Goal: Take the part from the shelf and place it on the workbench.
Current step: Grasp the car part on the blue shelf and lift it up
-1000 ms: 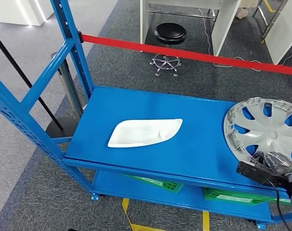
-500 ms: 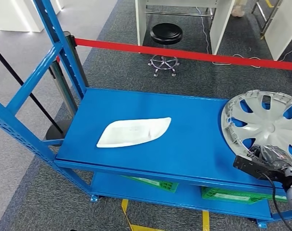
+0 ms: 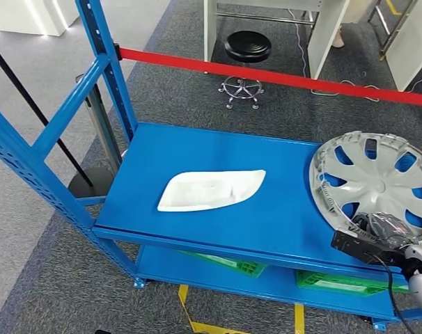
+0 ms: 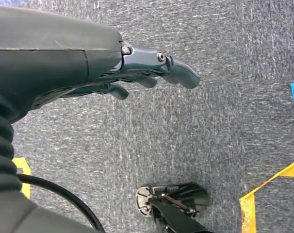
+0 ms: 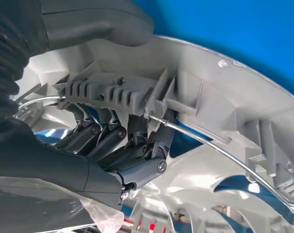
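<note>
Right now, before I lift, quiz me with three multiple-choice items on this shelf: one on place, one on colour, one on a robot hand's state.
1. The white elongated plastic tray lies:
A. on the top blue shelf deck
B. on the floor
C. on the stool

2. The barrier tape is:
A. yellow
B. red
C. green

3. The right robot hand:
A. hangs free
B. grips the silver spoked wheel cover
C. holds the tray

A: it rests mid-deck. B: a red band spans behind. B: fingers curl around the cover's rim.

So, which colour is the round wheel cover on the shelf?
The wheel cover is silver-grey, and the blue shelf shows through its openings; the head view shows it best.
</note>
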{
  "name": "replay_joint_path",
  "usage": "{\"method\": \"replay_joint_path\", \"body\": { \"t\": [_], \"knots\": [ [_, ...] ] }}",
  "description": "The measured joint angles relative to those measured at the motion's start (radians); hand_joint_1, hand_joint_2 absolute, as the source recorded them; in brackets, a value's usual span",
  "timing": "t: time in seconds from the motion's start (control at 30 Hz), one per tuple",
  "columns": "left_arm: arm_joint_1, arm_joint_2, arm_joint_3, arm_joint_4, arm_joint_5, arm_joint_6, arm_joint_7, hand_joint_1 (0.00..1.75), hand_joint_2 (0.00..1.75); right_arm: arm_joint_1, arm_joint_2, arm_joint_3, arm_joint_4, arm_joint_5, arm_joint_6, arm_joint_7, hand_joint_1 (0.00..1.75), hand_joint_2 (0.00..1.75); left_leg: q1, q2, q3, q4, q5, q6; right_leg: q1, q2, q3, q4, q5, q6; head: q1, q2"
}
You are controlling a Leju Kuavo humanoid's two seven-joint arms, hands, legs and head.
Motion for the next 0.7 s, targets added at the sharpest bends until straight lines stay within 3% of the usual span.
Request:
{"method": "replay_joint_path", "body": {
  "t": [0.07, 0.13, 0.23, 0.3, 0.4, 0.43, 0.47, 0.5, 0.6, 0.63, 0.7],
  "knots": [
    [-0.001, 0.001, 0.0, 0.0, 0.002, 0.003, 0.006, 0.0, 1.75, -0.009, 0.0, 0.006, -0.006, -0.006, -0.001, -0.003, 1.75, 1.75, -0.001, -0.001, 0.001, 0.005, -0.006, -0.007, -0.001, -0.001, 0.06, -0.128, 0.066, 0.001, 0.001, 0.0],
    [-0.002, 0.002, 0.0, 0.0, 0.003, 0.007, 0.014, 0.0, 1.75, -0.022, 0.0, 0.012, -0.014, -0.012, -0.004, -0.006, 1.75, 1.75, -0.006, -0.001, -0.005, 0.014, -0.01, -0.016, -0.001, 0.0, 0.102, -0.212, 0.085, -0.004, 0.0, 0.0],
    [-0.002, 0.002, 0.0, 0.0, 0.003, 0.015, 0.023, 0.0, 1.75, -0.032, -0.001, 0.018, -0.031, -0.025, -0.01, -0.012, 1.75, 1.75, -0.008, -0.001, -0.011, 0.021, -0.013, -0.026, 0.0, 0.002, 0.106, -0.221, 0.077, -0.021, -0.002, 0.0],
    [-0.002, 0.003, 0.0, 0.0, 0.003, 0.019, 0.027, 0.0, 1.75, -0.035, -0.003, 0.018, -0.045, -0.033, -0.012, -0.012, 1.75, 1.75, -0.006, 0.0, -0.022, 0.054, -0.039, -0.036, -0.001, 0.0, 0.11, -0.222, 0.076, -0.033, -0.005, 0.0],
    [-0.002, 0.001, 0.0, 0.0, 0.003, 0.024, 0.029, 0.0, 1.75, -0.037, -0.006, 0.018, -0.061, -0.039, -0.017, -0.012, 1.75, 1.75, -0.002, 0.001, -0.103, 0.233, -0.125, -0.047, 0.002, -0.002, 0.113, -0.222, 0.073, -0.044, -0.009, 0.0],
    [-0.001, 0.0, 0.0, 0.0, 0.003, 0.026, 0.031, 0.0, 1.75, -0.036, -0.006, 0.018, -0.066, -0.04, -0.02, -0.012, 1.75, 1.75, -0.002, 0.001, -0.13, 0.286, -0.141, -0.047, 0.004, -0.002, 0.113, -0.222, 0.073, -0.046, -0.009, 0.0],
    [0.0, -0.001, 0.0, 0.0, 0.003, 0.028, 0.032, 0.0, 1.75, -0.035, -0.007, 0.018, -0.073, -0.041, -0.026, -0.013, 1.75, 1.75, -0.002, 0.001, -0.141, 0.306, -0.137, -0.045, 0.006, -0.001, 0.114, -0.222, 0.072, -0.047, -0.009, 0.0],
    [0.001, -0.001, 0.001, 0.0, 0.003, 0.031, 0.034, 0.0, 1.75, -0.034, -0.009, 0.017, -0.082, -0.041, -0.033, -0.016, 1.75, 1.75, -0.003, 0.001, -0.138, 0.291, -0.114, -0.04, 0.008, -0.001, 0.116, -0.222, 0.071, -0.048, -0.009, 0.0],
    [0.001, 0.001, 0.001, 0.0, 0.003, 0.037, 0.035, 0.0, 1.75, -0.033, -0.013, 0.009, -0.116, -0.045, -0.065, -0.033, 1.75, 1.75, -0.012, 0.001, -0.069, 0.114, -0.005, -0.011, 0.015, 0.002, 0.121, -0.222, 0.068, -0.049, -0.008, 0.0],
    [0.001, 0.001, 0.001, 0.0, 0.003, 0.039, 0.035, 0.0, 1.75, -0.034, -0.012, 0.007, -0.127, -0.046, -0.075, -0.04, 1.75, 1.75, -0.015, 0.001, -0.05, 0.068, 0.011, -0.003, 0.016, 0.002, 0.121, -0.222, 0.067, -0.048, -0.008, 0.0],
    [0.0, 0.001, 0.001, 0.0, 0.003, 0.042, 0.034, 0.0, 1.75, -0.036, -0.012, 0.005, -0.148, -0.046, -0.088, -0.05, 1.75, 1.75, -0.019, 0.002, -0.038, 0.035, 0.01, 0.003, 0.016, 0.002, 0.116, -0.223, 0.068, -0.04, -0.008, 0.0]
  ]
}}
